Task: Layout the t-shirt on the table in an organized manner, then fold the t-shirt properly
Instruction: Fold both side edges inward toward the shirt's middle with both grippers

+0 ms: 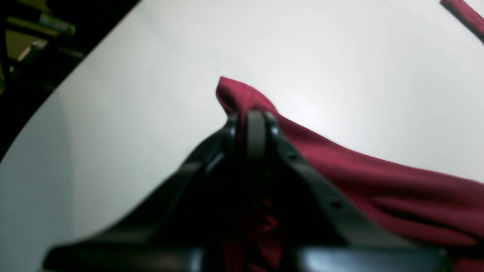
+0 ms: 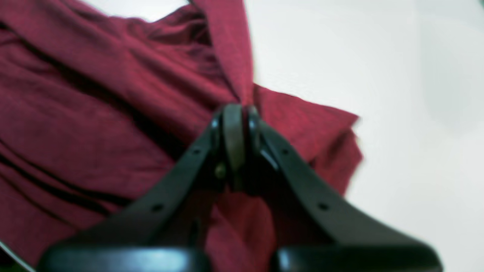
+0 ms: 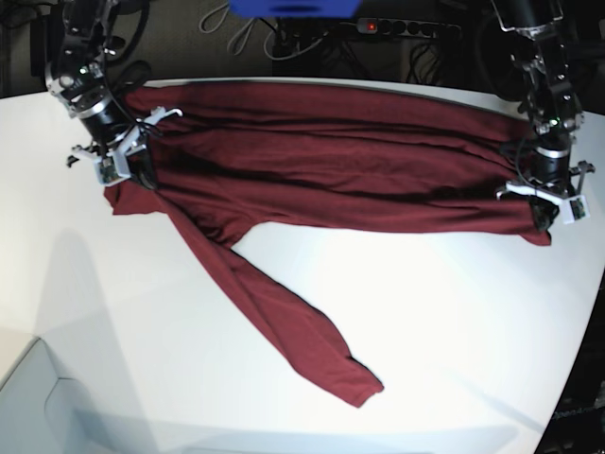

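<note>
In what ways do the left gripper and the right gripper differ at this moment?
In the base view, the left gripper pinches the t-shirt at its right end, the right gripper at its left end. A long strip of cloth trails down the table near the right gripper, none near the left. Both are shut on cloth.

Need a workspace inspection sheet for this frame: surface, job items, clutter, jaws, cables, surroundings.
Surface: white table, curved edge, bare in front of the cloth.
Job's things: t-shirt, maroon, stretched in wrinkled bands across the far side; one long strip trails diagonally toward the near edge.
Clutter: nothing seen on the table.
Grippers: left gripper jaws shut on a t-shirt corner; right gripper jaws shut on bunched t-shirt fabric at the opposite end.
Cables: white and dark cables loop behind the table, beside a power strip with a red light.
Surroundings: dark, cluttered background; blue object at the top edge.
</note>
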Controlling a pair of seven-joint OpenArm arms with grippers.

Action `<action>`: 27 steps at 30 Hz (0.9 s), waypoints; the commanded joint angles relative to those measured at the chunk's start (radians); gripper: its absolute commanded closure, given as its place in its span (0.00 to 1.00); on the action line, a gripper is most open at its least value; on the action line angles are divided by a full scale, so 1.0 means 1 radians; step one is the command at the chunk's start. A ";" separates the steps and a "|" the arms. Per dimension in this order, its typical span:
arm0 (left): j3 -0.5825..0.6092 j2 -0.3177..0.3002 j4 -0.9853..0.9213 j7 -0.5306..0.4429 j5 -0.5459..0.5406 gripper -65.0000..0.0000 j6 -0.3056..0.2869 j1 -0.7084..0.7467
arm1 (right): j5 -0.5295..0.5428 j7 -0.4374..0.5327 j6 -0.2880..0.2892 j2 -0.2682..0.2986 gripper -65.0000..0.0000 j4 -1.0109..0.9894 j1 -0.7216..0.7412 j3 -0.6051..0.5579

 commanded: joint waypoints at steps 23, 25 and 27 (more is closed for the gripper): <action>-0.031 -0.050 -0.062 -0.033 -0.079 1.00 0.001 0.027 | 0.015 0.029 -0.001 -0.039 1.00 0.076 -0.137 -0.043; -0.031 -0.050 -0.078 -0.033 -0.079 1.00 0.001 0.027 | 0.015 0.029 -0.001 -0.038 1.00 0.074 -0.141 -0.043; -0.031 -0.050 -0.087 -0.033 -0.079 1.00 0.001 0.027 | 0.013 0.029 -0.001 -0.036 1.00 0.073 -0.141 -0.041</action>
